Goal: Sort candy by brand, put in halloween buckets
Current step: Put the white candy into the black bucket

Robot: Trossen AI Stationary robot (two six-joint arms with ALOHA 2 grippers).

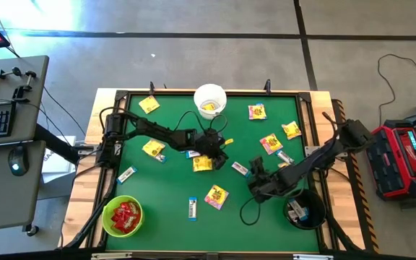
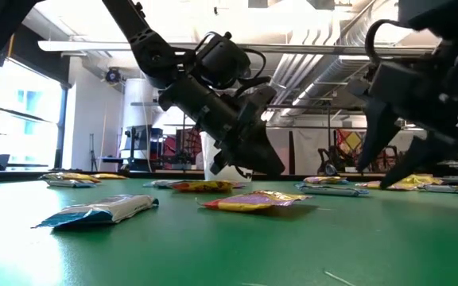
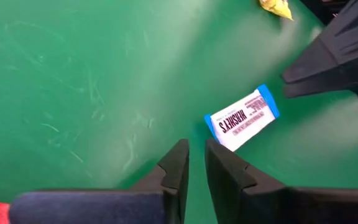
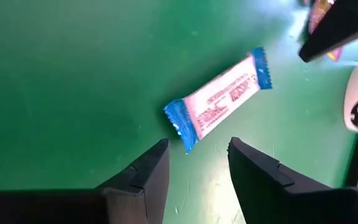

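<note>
Just ahead of the right gripper (image 4: 197, 163), a white-and-blue bar (image 4: 219, 98) lies flat on the green table (image 4: 61, 74), apart from the fingers. Its near blue end sits almost between the fingertips, and its long axis runs slantwise away from them. The jaws stand moderately apart and hold nothing.

From above, this bar (image 1: 240, 168) lies just beside the right gripper (image 1: 257, 172), on the side toward the left arm. The left gripper (image 1: 216, 148) hovers close too, above a yellow packet (image 1: 202, 164), and its wrist camera also looks onto this bar (image 3: 242, 117). Its fingers (image 3: 178, 168) are nearly together, with only a slit between them, and carry nothing.

The right arm looks the better placed, I judge, since the bar is already at its fingertips. The black bucket (image 1: 313, 217), which already holds a similar bar, stands behind that gripper, near the table's corner. I expect the slanted axis will need a wrist turn so the fingers close across the bar's narrow width.
</note>
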